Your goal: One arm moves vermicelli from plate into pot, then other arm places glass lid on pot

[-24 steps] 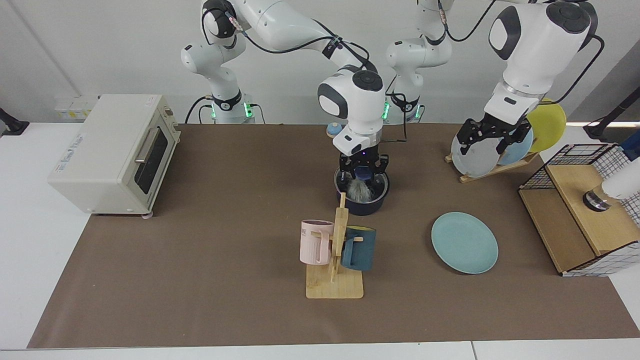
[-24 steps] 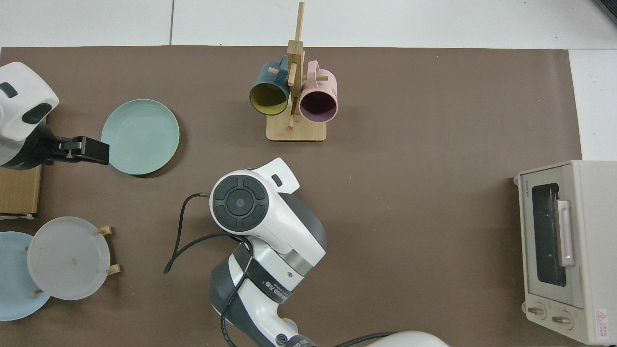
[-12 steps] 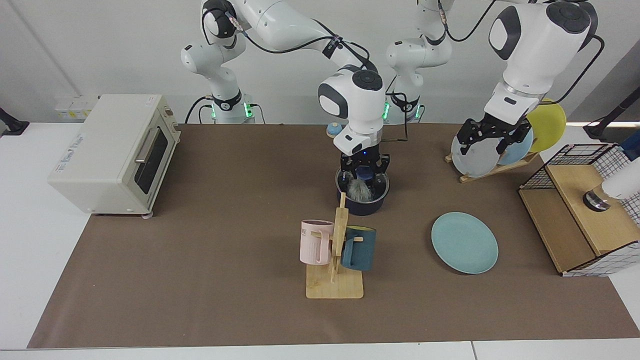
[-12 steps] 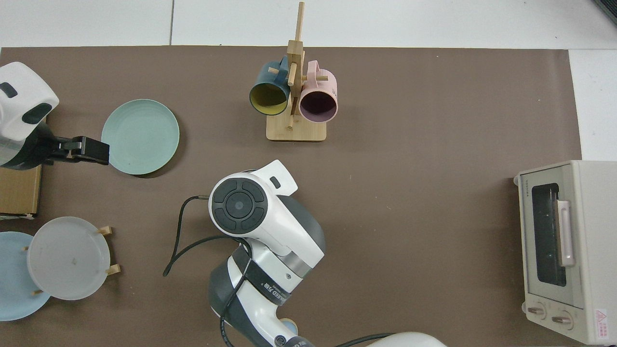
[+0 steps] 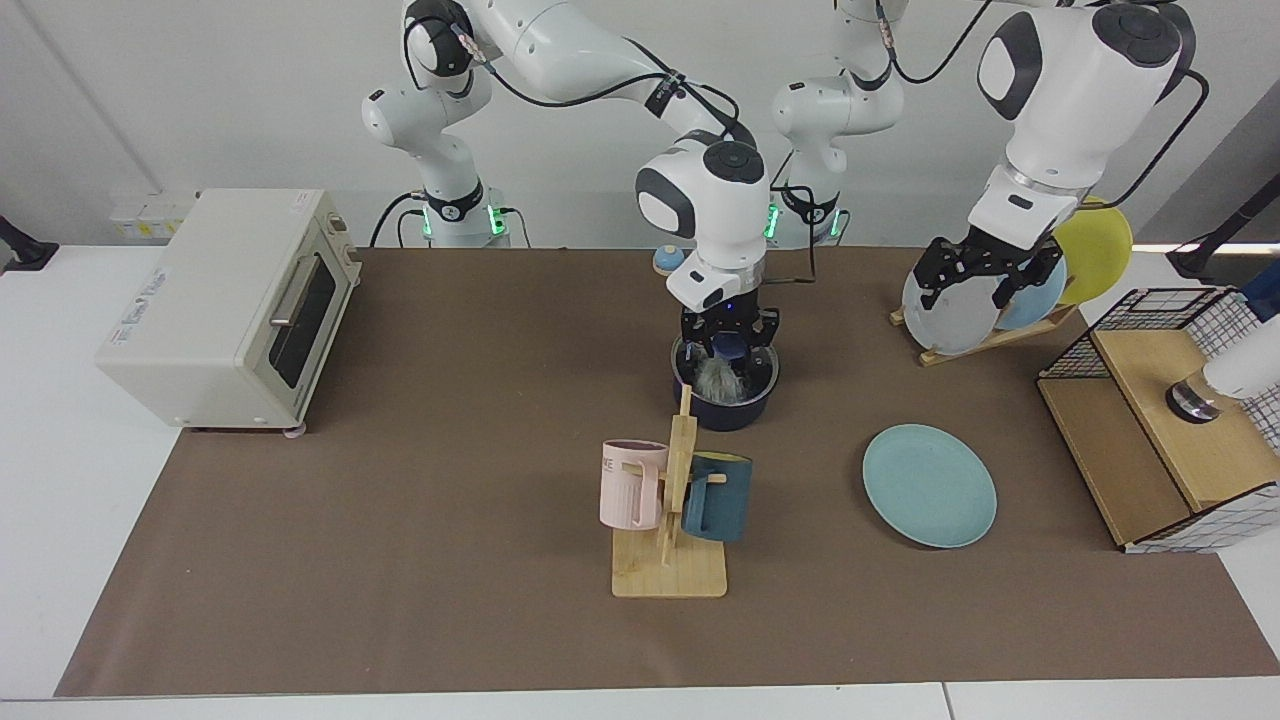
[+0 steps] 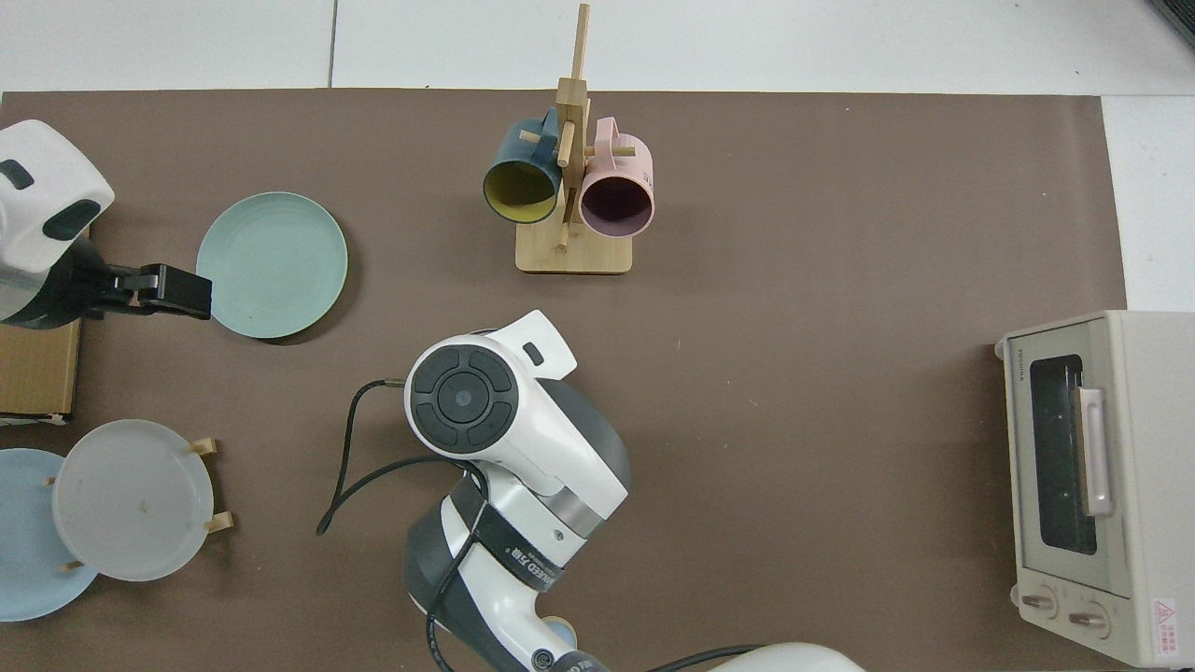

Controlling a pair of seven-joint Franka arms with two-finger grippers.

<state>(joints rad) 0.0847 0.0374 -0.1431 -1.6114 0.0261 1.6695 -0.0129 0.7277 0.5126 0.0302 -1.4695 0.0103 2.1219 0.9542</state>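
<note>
A cream toaster oven (image 5: pixel 225 310) stands at one end of the brown mat (image 5: pixel 450 560) covering the bench. Near the mat's front edge a wooden mug tree (image 5: pixel 672 520) holds two mugs — a pink mug (image 5: pixel 630 485) and a dark blue mug (image 5: pixel 716 497). Far across, a wooden rack (image 5: pixel 985 340) props up a frosted plate (image 5: pixel 945 315), a pale blue plate (image 5: pixel 1040 293) and a yellow plate (image 5: pixel 1097 243) — beside a wire-and-wood crate (image 5: pixel 1165 420).

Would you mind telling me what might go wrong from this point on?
1. The right gripper is gripping the vermicelli in the pot; loose strands may cling and get pulled out when it rises.
2. The mug rack stands close in front of the pot, so a low arm swing might knock it.
3. The left gripper waits by the plate rack; reaching across too early risks an arm collision.
</note>
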